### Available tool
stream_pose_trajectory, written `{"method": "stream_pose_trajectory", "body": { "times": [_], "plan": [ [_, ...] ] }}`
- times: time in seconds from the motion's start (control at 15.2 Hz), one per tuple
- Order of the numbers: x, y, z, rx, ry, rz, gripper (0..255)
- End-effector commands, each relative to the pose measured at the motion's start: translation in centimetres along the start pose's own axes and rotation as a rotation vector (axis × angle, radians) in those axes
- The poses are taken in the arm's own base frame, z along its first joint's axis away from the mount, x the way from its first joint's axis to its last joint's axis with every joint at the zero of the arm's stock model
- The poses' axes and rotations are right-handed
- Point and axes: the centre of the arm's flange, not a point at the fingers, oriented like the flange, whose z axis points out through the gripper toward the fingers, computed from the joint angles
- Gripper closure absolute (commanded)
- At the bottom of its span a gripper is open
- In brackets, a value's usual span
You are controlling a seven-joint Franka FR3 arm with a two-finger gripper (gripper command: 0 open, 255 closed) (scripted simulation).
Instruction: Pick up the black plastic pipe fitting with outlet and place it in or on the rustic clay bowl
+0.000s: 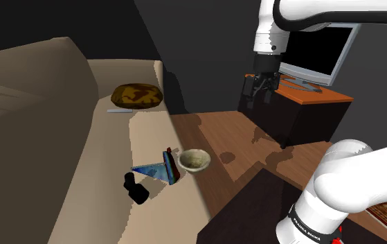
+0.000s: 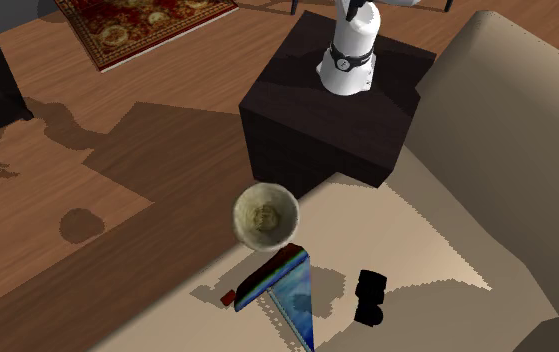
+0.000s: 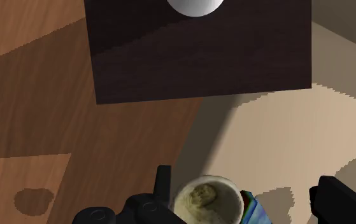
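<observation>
Pipe fitting [image 1: 135, 188], black, lies on the beige surface [image 1: 81, 159] just beside a blue slab [image 1: 158, 170], which sits between it and the pale bowl [image 1: 194, 160]. My gripper [image 1: 261, 84] hangs high in the air, fingers [image 3: 342, 200] spread apart, well away from all three.

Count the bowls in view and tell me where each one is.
1. The bowl sits at the edge of the beige seat, beside the blue object, apart from the black pipe fitting.

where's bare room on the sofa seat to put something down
Free: the seat stretch between the brown round thing and the blue triangular thing. Crowded: the front edge, where that thing, the bowl and the black fitting cluster.
</observation>
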Motion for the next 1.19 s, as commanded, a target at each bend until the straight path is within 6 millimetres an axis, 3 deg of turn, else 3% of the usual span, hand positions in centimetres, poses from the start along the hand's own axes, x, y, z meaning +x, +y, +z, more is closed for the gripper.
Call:
{"method": "stream_pose_trajectory", "body": {
  "times": [0.0, 1.12],
  "plan": [
    [0.0, 0.0, 0.0, 0.0, 0.0, 0.0, 0],
    [10.2, -12.4, 14.6, 0.036, 0.055, -0.069, 0]
  ]
}}
